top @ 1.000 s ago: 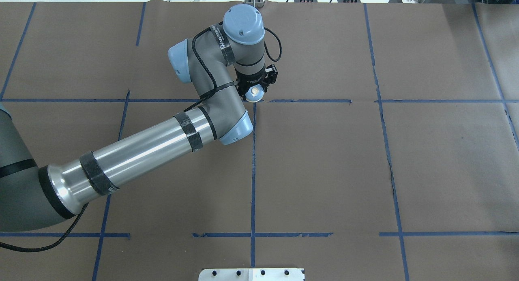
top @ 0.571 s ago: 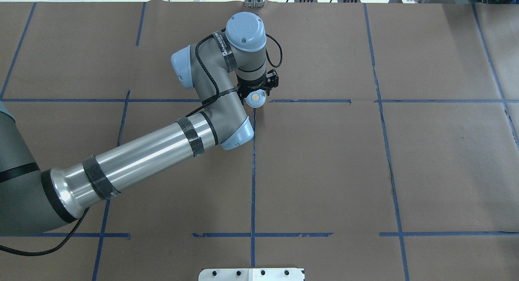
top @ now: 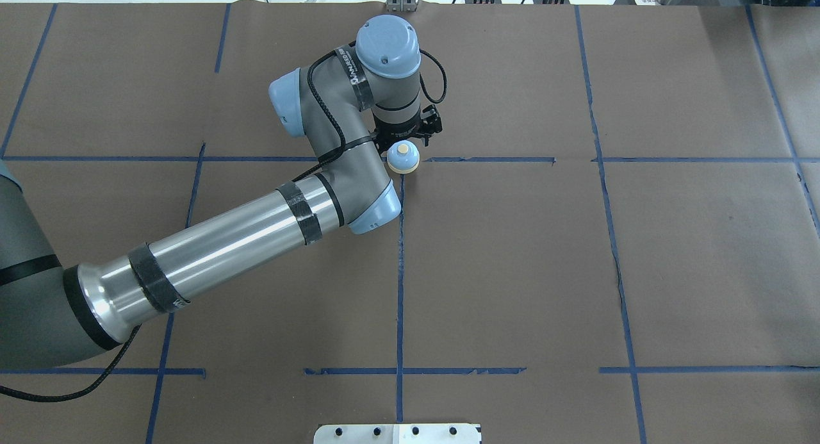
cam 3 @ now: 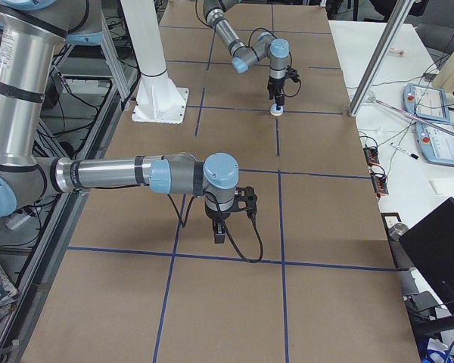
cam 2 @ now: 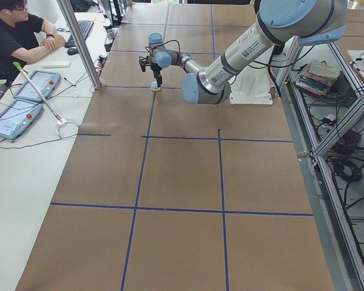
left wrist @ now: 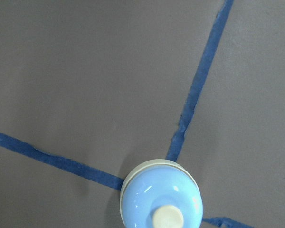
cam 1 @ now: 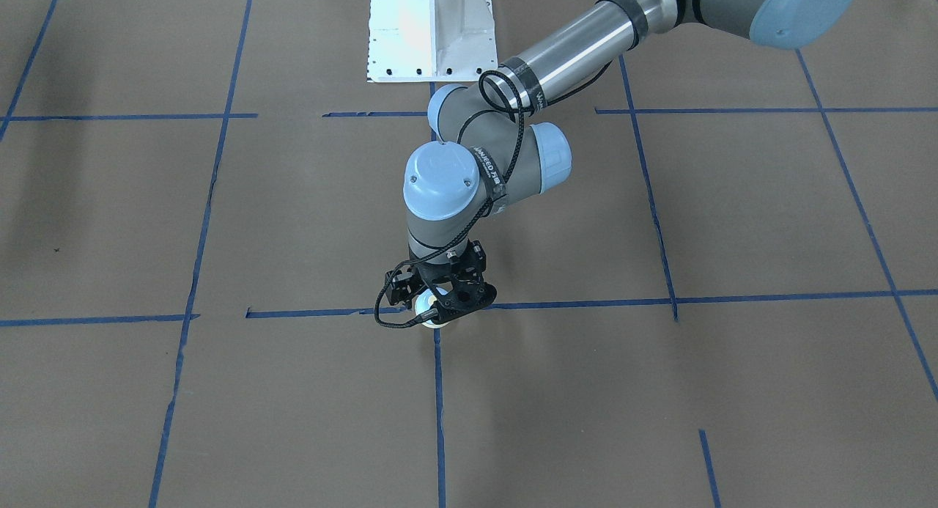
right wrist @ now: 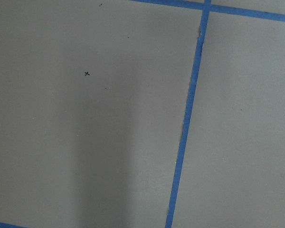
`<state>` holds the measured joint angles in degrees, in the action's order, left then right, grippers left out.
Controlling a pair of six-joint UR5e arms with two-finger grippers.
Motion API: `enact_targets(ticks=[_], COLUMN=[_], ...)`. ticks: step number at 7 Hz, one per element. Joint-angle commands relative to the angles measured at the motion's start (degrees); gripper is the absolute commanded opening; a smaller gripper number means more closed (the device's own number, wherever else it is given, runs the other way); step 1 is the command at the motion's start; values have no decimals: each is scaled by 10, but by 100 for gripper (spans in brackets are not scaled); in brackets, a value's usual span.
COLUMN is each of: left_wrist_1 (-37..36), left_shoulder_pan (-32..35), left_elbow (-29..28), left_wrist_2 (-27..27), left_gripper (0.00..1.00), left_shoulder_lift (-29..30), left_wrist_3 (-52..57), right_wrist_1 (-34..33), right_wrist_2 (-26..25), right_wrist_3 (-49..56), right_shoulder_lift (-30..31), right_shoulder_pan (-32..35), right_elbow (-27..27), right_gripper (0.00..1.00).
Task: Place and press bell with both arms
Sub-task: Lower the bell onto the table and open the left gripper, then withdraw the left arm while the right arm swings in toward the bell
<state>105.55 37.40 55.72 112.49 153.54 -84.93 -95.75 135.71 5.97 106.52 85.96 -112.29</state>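
Low centre of the right-side view, nearest us, the right gripper (cam 3: 220,236) hangs over brown paper (cam 3: 325,227); we can't tell its jaw state. Farther, top centre, the left gripper (cam 3: 277,100) hovers w/ jaws spread just above the bell (cam 3: 276,111), upright where blue tape lines (top: 487,159) cross.

You see the near right arm (cam 3: 106,172) stretched over the brown table (cam 3: 333,249), its right gripper (cam 3: 220,237) pointing down near a blue tape line (cam 3: 121,249). Far off, the left gripper (cam 3: 277,98) hangs directly over the bell (cam 3: 276,111), which sits on a tape crossing.
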Motion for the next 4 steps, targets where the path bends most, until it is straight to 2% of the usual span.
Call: enact_targets(ticks=[1, 2, 4], left_wrist_1=[-57, -142, -169], left_shoulder_pan=[25, 38, 53], left_elbow=[31, 94, 324], left_wrist_2=[30, 36, 37], left_gripper=[100, 100, 100], left_shoulder_lift=[-1, -22, -198], left_wrist_3=[57, 116, 217], right_wrist_1=[0, 0, -1], right_wrist_2=[0, 1, 23], right_wrist_3=[-3, -3, -7], right_shoulder_lift=[-6, -8, -31], right_shoulder_pan=[-1, -1, -2], right_elbow=[-3, -4, -1], right_gripper=[100, 100, 100])
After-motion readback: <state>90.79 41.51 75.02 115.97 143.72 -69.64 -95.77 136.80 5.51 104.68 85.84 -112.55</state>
